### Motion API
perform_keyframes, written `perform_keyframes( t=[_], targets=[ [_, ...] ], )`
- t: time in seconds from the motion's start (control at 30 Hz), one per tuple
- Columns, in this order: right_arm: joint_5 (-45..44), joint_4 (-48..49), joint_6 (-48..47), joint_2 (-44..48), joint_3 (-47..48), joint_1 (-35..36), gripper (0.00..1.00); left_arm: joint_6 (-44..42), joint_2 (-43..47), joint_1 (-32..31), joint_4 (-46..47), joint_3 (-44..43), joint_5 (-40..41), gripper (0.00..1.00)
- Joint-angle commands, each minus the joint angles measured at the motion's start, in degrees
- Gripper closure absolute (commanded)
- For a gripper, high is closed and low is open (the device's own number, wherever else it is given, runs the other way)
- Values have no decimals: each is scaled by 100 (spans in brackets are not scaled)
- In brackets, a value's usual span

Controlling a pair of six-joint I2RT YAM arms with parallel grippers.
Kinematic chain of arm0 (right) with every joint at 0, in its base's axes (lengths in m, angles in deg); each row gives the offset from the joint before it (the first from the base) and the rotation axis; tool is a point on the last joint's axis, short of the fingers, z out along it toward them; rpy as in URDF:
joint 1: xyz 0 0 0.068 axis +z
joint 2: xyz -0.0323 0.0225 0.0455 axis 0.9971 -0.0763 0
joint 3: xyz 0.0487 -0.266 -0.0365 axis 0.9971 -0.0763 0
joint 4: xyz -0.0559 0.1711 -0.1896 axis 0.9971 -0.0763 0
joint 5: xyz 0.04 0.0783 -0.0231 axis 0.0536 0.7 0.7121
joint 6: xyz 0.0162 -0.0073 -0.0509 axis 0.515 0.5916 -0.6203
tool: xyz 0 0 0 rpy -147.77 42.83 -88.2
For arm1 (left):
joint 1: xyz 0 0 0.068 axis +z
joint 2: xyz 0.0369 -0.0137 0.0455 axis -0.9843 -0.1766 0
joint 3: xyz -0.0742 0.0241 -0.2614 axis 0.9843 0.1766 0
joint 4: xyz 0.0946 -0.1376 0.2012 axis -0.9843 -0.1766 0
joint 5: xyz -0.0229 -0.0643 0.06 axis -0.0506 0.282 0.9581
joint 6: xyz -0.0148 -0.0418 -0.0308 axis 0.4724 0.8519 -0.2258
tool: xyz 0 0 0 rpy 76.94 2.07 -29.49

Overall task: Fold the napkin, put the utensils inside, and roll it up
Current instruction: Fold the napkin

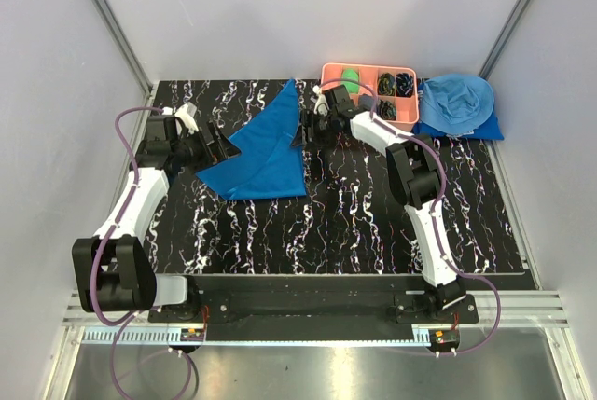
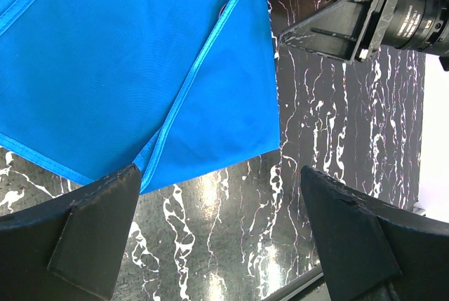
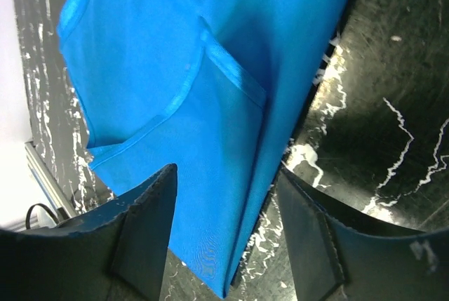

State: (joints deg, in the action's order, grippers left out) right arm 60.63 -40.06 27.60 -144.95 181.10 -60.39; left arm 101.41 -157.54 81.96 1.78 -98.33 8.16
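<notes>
Bright, even light from overhead, shadows soft; in the left wrist view white glare streaks the glossy table [image 2: 231, 196] just below the napkin [image 2: 126, 69], and the fingers [image 2: 91, 238] near it seem slightly defocused.

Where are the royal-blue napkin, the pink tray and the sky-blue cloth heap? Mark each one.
napkin [image 1: 266, 158]: top external view, middle of the cloth.
pink tray [image 1: 373, 68]: top external view, on its far rim.
sky-blue cloth heap [image 1: 457, 100]: top external view, centre of the heap.
</notes>
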Motion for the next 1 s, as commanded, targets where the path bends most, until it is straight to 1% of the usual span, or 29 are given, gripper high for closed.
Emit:
perform_keyframes(
  t=[0.0, 0.13, 0.3, 0.53, 0.77, 0.97],
  targets=[
    [104, -17, -95, 25, -210, -45, 34, 12, 5, 33, 304, 46, -182, 1],
    [-97, 27, -165, 174, -430, -36, 35, 20, -4, 33, 322, 38, -199, 1],
    [-89, 53, -147, 105, -448, -27, 37, 47, -4, 33, 331, 55, -234, 1],
    [-238, 132, -60, -89, -448, 25, 45, 56, 23, 24, 348, 55, -270, 1],
    [-230, 167, 28, -168, -439, 43, 57, 73, 67, 33, 383, 73, -314, 1],
    [-186, 211, 72, -186, -430, 104, 61, 91, 84, 33, 392, 82, -340, 1]
  ],
)
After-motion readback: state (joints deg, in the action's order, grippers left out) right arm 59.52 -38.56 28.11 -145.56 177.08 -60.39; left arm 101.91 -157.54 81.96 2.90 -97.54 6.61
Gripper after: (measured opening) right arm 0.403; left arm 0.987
